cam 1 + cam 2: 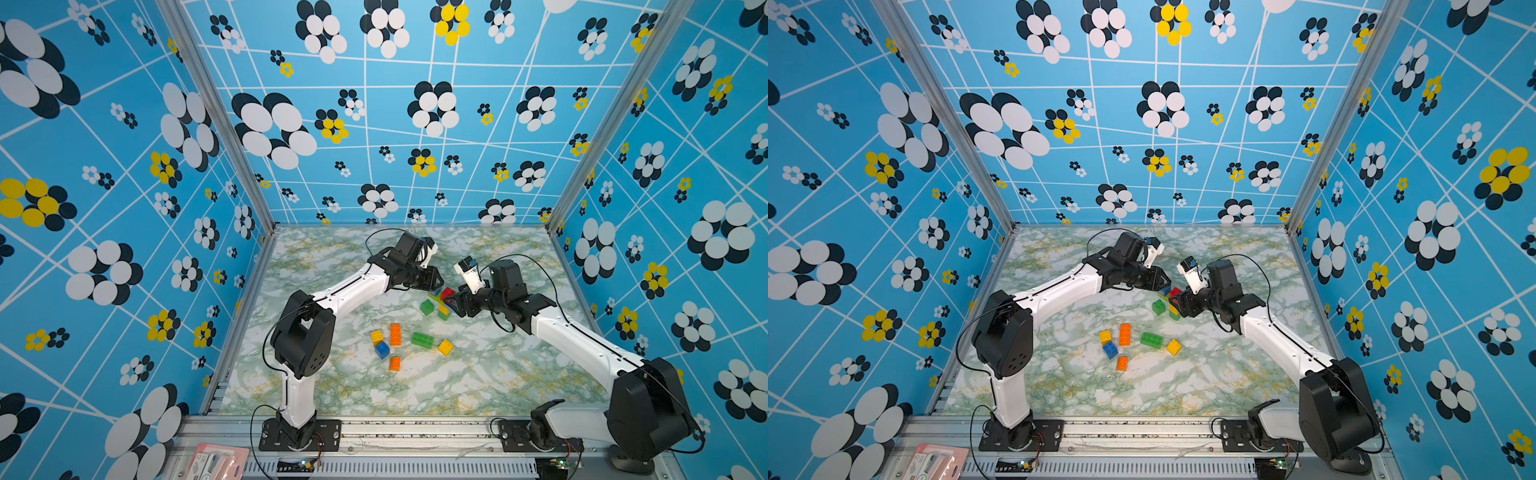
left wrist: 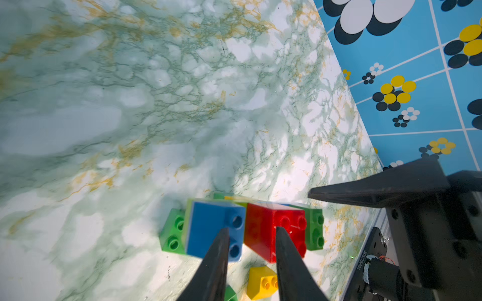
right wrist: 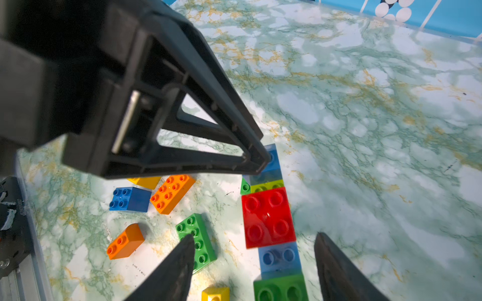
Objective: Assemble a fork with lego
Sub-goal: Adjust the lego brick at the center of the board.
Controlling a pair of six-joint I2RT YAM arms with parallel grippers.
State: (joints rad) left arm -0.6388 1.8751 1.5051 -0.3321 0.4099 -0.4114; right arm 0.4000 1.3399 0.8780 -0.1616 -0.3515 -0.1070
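- Left gripper (image 2: 251, 230): jaws slightly apart, tips at joined red, blue, green plastic bricks (image 3: 268, 216), apparently gripping nothing.
- Right gripper (image 3: 257, 235): jaws wide, straddling them.

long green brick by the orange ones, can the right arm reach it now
Probably yes: the long green brick lies on the table with nothing on it, and the open right gripper is close by.
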